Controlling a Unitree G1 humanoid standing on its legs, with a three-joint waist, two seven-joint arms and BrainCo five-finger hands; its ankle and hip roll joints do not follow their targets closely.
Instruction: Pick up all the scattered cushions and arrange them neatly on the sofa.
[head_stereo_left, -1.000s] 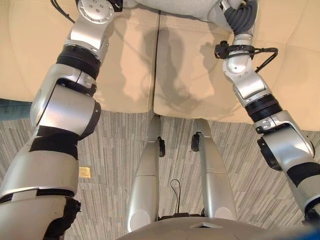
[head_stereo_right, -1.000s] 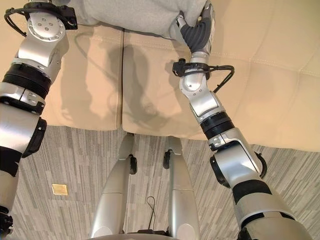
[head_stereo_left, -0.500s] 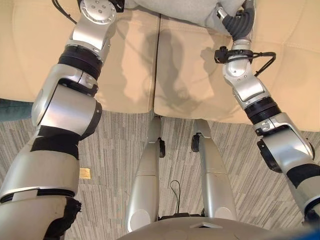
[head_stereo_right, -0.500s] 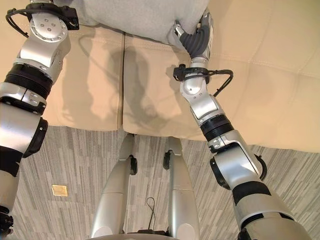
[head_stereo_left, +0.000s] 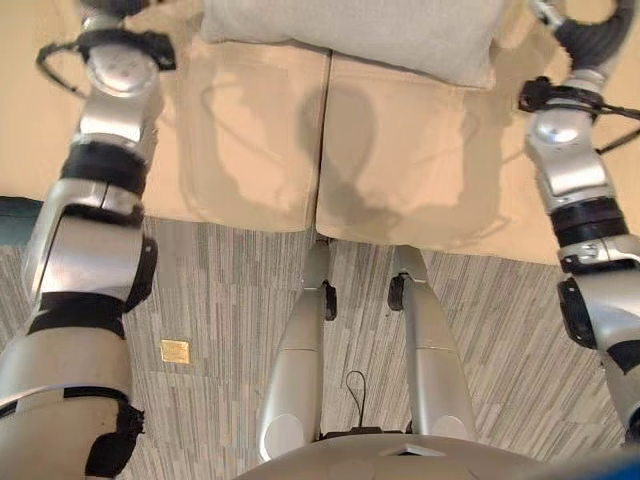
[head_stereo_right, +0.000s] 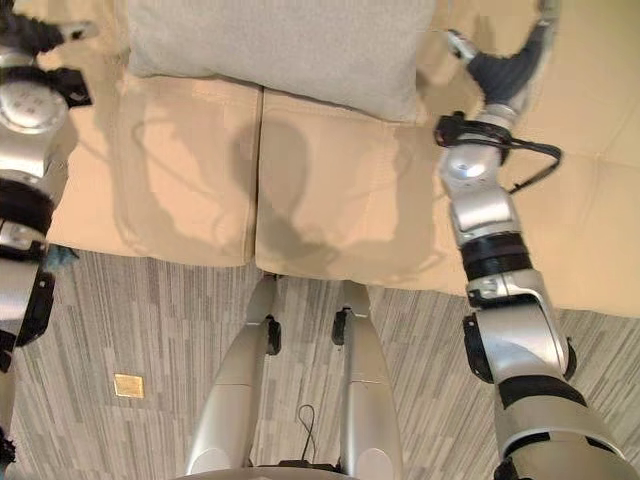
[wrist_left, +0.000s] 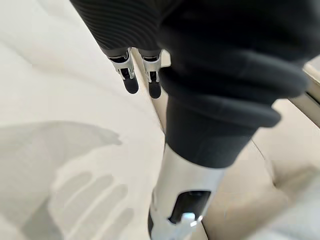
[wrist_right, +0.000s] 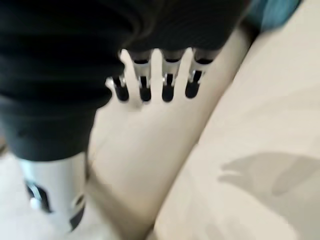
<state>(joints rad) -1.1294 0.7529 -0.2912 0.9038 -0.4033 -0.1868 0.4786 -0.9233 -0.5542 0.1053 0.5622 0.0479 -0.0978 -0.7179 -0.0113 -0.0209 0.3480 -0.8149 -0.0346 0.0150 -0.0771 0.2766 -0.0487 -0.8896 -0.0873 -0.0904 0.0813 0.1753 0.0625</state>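
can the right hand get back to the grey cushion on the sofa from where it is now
Probably yes. The right hand hangs open just beside the cushion on the sofa, with bare seat between them.

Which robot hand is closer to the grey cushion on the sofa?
The right hand. It hangs open just past the grey cushion's right edge, above the sofa, while the left hand sits farther from the left edge.
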